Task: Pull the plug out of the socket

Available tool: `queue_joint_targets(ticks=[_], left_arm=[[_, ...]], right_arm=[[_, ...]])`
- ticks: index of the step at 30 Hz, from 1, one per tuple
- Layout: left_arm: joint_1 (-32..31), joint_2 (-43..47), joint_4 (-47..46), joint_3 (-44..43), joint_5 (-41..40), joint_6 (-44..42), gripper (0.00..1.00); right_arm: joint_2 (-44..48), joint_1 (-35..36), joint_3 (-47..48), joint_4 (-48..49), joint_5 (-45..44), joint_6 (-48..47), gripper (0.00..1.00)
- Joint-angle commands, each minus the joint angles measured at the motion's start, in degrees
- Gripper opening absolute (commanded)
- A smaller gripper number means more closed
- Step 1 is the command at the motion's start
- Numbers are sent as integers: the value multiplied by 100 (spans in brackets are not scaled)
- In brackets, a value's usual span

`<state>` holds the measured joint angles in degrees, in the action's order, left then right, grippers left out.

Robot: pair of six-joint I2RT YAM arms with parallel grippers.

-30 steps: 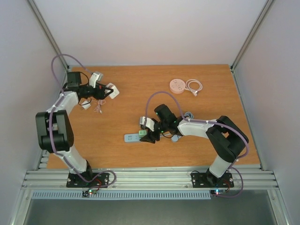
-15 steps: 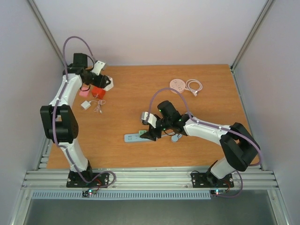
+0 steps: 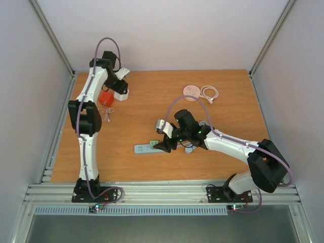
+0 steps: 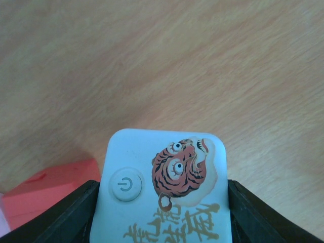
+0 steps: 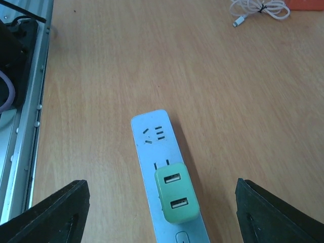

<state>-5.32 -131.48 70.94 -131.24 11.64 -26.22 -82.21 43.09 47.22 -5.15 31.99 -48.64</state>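
- My right gripper [image 3: 166, 145] hangs with its jaws spread wide and empty, directly over the green plug [image 5: 176, 201].
- The plug sits seated in the white power strip [image 5: 152, 132], near the front centre of the table [image 3: 152, 111].
- Step in hand: the approach. Next, I judge, I must descend, straddle the plug's sides and close before pulling.
- My left gripper [image 3: 118, 87] clamps a white tiger-printed block [image 4: 164, 197] at the far left.
- Against one second ago: right jaws wider; left arm stretched farther back, leaving the red box [image 3: 105, 97] uncovered.

Bright, even, diffuse light, faint soft shadow just right of the power strip [image 5: 152, 152], wrist views crisp, overhead view softer.
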Motion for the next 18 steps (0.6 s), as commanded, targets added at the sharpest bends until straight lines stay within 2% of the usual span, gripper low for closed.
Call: queue_joint_targets(ticks=[1, 9, 18], left_arm=[[40, -344, 699, -286, -401, -41, 28], [36, -383, 296, 262, -486, 83, 27], [30, -633, 14, 343, -601, 165, 41]], right_arm=[[26, 40, -75, 215, -68, 127, 80], [-64, 36, -101, 269, -62, 109, 81], [-91, 41, -117, 243, -74, 92, 82]])
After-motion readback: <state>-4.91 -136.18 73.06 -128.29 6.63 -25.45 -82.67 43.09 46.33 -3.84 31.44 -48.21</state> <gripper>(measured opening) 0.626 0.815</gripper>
